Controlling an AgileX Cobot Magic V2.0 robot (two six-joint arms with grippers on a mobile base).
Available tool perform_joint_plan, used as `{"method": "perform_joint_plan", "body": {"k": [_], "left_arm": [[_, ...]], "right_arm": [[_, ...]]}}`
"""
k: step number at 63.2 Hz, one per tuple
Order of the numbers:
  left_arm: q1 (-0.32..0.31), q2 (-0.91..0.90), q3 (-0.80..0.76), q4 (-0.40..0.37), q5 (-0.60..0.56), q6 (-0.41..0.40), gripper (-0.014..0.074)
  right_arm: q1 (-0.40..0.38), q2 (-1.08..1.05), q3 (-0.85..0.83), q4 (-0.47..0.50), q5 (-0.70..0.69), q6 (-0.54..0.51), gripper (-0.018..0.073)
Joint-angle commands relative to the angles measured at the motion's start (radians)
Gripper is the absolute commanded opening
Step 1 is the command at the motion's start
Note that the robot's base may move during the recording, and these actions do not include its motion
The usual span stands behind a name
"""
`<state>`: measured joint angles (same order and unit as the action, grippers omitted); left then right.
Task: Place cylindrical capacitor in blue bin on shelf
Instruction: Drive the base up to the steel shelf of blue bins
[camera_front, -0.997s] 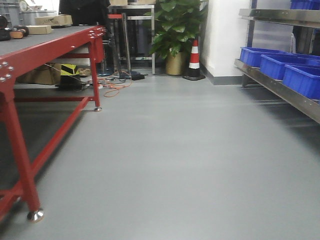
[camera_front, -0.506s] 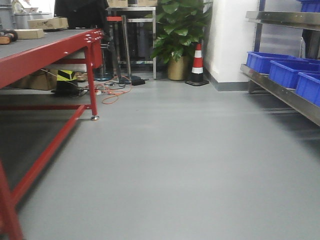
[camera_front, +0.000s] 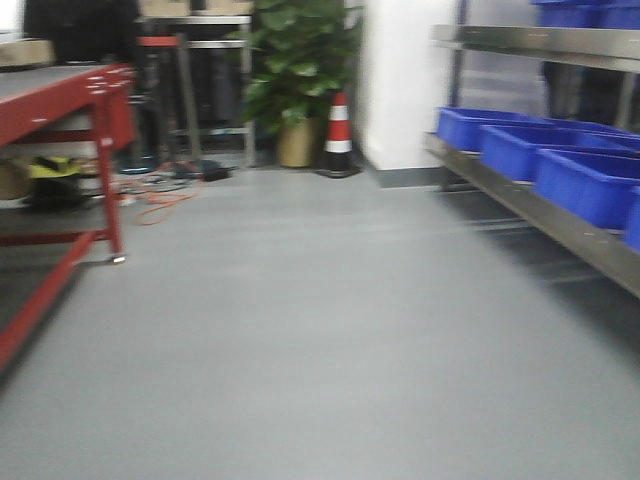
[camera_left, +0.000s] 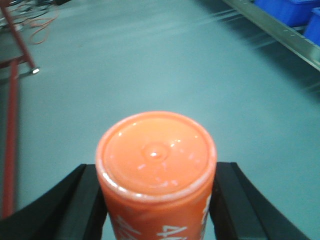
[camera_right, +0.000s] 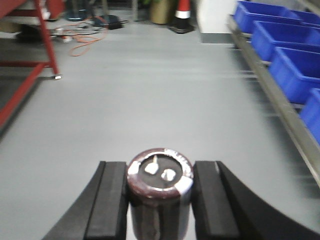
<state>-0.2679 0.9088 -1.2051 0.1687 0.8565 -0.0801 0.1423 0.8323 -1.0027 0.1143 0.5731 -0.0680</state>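
Front cam: strong sideways motion blur; shelf (camera_front: 520, 200) rail and blue bins (camera_front: 585, 185) smeared. Even indoor light, blown-out patch top left. Floor (camera_front: 300, 340) has faint sheen. Left wrist: cyan cast (floor reads teal), orange cylinder (camera_left: 156, 155) sharp w/ small glints, bkgd soft. Right wrist: neutral tone, capacitor (camera_right: 159, 172) slightly soft, glare on 2 terminals.

Brown capacitor (camera_right: 159, 197) upright in right pincer (camera_right: 159, 172)

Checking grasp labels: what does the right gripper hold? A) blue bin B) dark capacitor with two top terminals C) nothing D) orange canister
B: in the right wrist view the right gripper clamps a dark brown capacitor with two metal terminals on top.
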Motion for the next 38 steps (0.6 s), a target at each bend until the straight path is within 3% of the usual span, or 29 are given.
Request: {"method": "perform_joint_plan", "body": {"k": [1,38], "left_arm": [[-0.005,-0.004,-0.007,-0.001,-0.018,-0.007,-0.0111],[-0.005,-0.004,-0.007,-0.001,-0.018,-0.007,-0.0111]], "right_arm": [[-0.002,-0.006,-0.008,-0.003,-0.036,-0.005,-0.0154],[-0.002,-0.006,-0.008,-0.003,-0.036,-0.005,-0.0154]]}}
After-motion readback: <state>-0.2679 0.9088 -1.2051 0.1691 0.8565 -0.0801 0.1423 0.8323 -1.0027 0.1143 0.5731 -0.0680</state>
